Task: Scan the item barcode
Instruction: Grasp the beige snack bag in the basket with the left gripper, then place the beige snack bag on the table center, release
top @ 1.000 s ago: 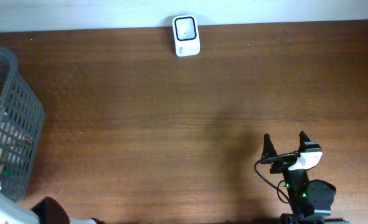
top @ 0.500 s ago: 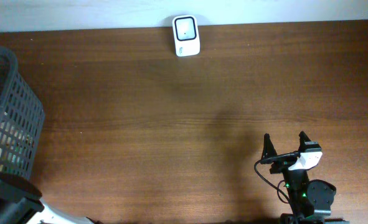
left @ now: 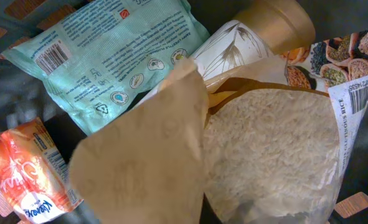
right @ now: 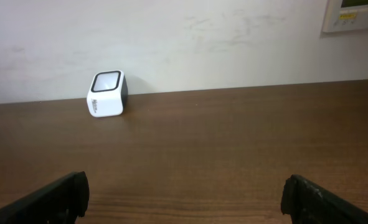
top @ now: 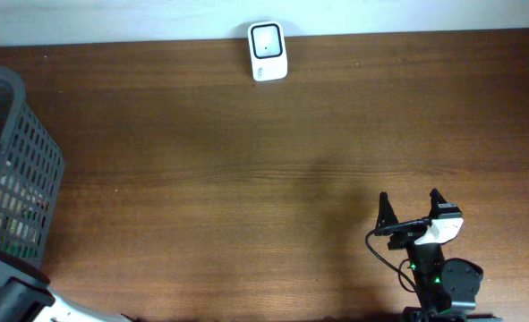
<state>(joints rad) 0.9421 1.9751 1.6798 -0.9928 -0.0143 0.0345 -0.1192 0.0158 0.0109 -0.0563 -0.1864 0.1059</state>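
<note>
1. The barcode scanner (top: 268, 51), a small white block with a dark window, stands at the far edge of the table (top: 246, 179), close to the pale wall (right: 233, 43); nothing lies near it.
2. The grey basket (top: 18, 152) sits at the table's left end, well apart from the scanner; the goods to be scanned lie inside it.
3. The left arm (top: 18, 302) shows only at the near left corner beside the basket; its wrist camera looks straight down on the goods.
4. A rice bag (left: 264, 149) with a brown paper flap (left: 146, 155) lies on top in the middle; a teal packet (left: 115, 59) lies above and left of it, partly under the flap, its barcode (left: 51, 57) facing up.
5. An orange packet (left: 28, 171) lies at the lower left; a white cup with a golden lid (left: 277, 25) lies tilted at the top; a packet printed with grains (left: 352, 74) runs along the right, touching the rice bag.
6. Of the left gripper only a dark fingertip shows; its claw is pressed together; whether it pinches anything I cannot tell.
7. The right gripper (top: 409, 199) hovers over the near right of the table, pointing toward the scanner; its fingers (right: 56, 198) are spread wide with only bare table between them.
</note>
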